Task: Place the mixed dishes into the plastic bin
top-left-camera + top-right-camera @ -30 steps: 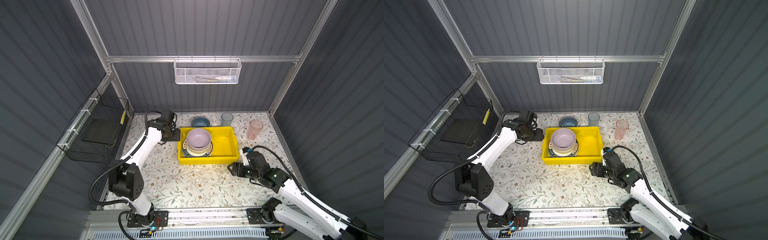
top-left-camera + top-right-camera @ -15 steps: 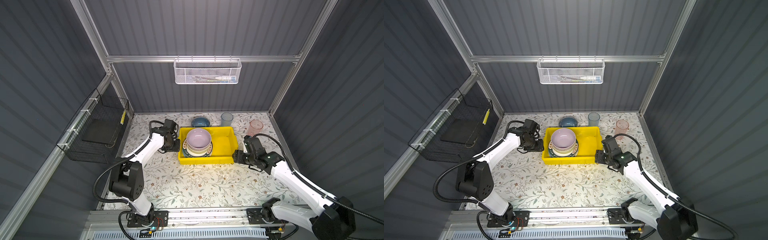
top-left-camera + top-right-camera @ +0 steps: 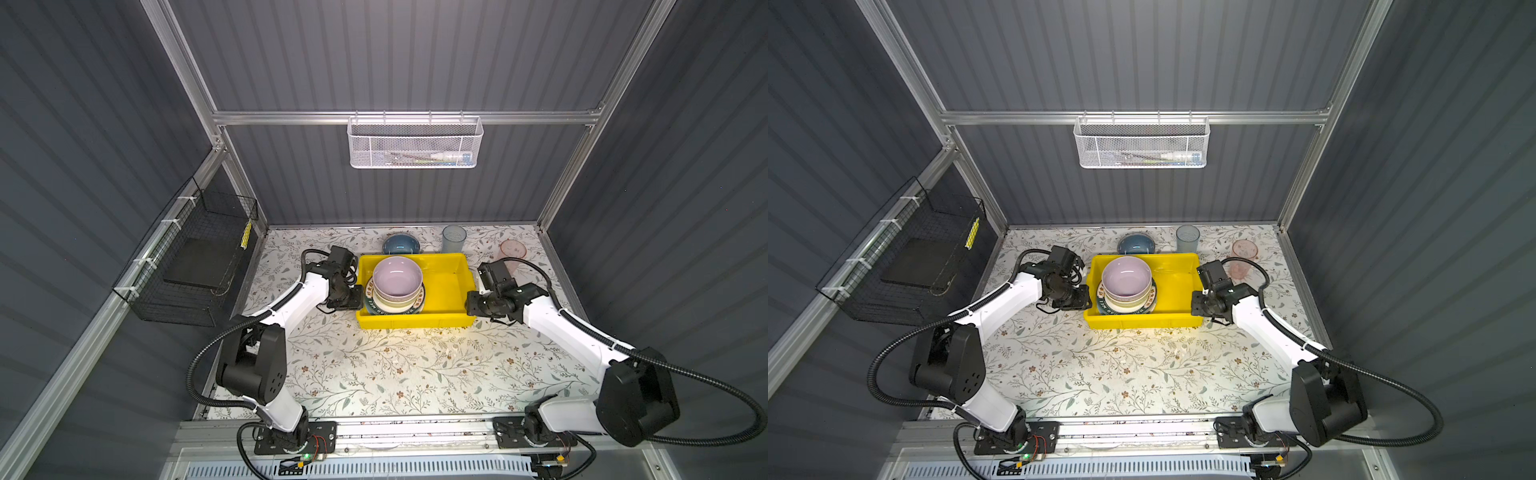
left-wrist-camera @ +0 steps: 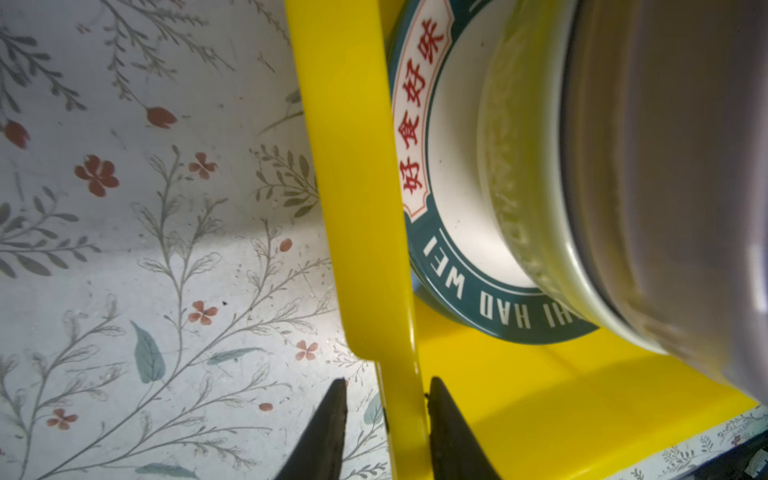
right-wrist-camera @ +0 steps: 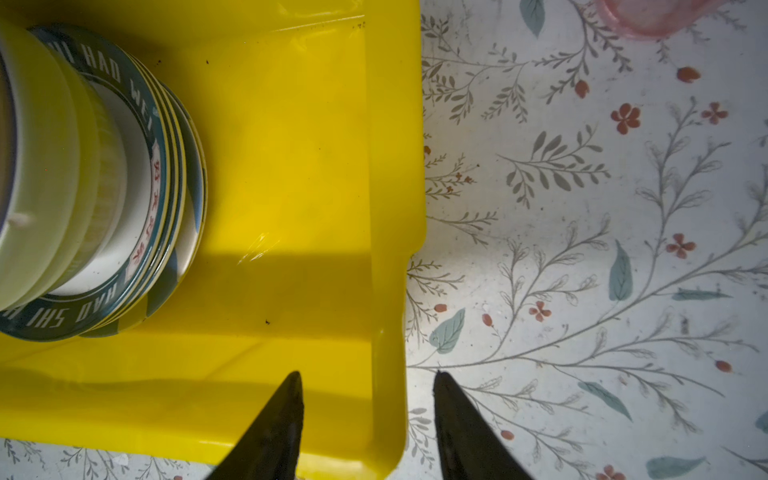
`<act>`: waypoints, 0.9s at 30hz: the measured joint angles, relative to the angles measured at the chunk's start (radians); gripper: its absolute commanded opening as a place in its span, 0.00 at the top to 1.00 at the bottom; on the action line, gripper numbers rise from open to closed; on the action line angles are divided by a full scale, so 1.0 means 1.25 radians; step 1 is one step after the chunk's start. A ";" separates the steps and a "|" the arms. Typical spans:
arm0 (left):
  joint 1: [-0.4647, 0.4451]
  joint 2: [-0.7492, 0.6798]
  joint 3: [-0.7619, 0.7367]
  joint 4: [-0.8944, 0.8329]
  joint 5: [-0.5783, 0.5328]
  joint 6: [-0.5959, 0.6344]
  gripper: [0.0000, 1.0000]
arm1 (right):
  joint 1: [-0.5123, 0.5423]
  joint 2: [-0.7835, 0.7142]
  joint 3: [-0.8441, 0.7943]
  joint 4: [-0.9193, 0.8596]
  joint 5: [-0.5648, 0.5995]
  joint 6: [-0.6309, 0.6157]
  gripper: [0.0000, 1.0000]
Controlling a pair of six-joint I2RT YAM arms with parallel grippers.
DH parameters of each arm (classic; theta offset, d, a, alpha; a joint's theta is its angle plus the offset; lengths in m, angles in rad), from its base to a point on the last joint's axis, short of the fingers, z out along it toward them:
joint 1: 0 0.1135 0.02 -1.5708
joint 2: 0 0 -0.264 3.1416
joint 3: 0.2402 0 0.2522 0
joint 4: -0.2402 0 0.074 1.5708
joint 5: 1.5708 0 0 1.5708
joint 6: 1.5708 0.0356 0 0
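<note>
Okay, yellow bin [image 3: 415, 323] sits on the floral worktop [image 3: 395, 374], past centre toward 12 o'clock. Left claw [image 4: 386, 386] is at the bin's 9 o'clock wall, straddling the rim. The gap is narrow: inner finger looks to touch the wall, outer finger just off it, not clamped. Right claw [image 5: 365, 376] is at the bin's 3 o'clock wall near the 4 o'clock corner, one finger inside, one outside. It's set wider, both fingers clear of the wall. Dish stack fills the bin's 9 o'clock half: lilac bowl [image 3: 397, 276] on top, pale green bowl [image 4: 532, 208] under it, lettered plate [image 4: 490, 305] below, more plates beneath. Stack is just beside left claw, across the wall, and well apart from right claw, bare bin floor between. Outside the bin: blue bowl [image 3: 400, 244] just behind the 12 o'clock wall, blue tumbler [image 3: 454, 239] at 1 o'clock, pink tumbler [image 3: 513, 249] at 2 o'clock.
</note>
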 measured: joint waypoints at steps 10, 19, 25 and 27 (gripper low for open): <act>-0.005 0.000 -0.008 0.007 0.026 -0.012 0.83 | -0.002 0.001 -0.006 -0.001 -0.030 -0.009 0.64; -0.013 -0.040 -0.056 0.039 0.011 -0.039 0.91 | -0.003 -0.024 -0.057 -0.011 -0.072 -0.008 0.72; -0.035 -0.090 -0.101 0.027 -0.010 -0.064 0.91 | 0.000 -0.097 -0.110 -0.020 -0.104 0.012 0.76; -0.044 -0.113 -0.122 0.023 -0.014 -0.078 0.91 | 0.004 -0.128 -0.133 -0.021 -0.116 0.025 0.77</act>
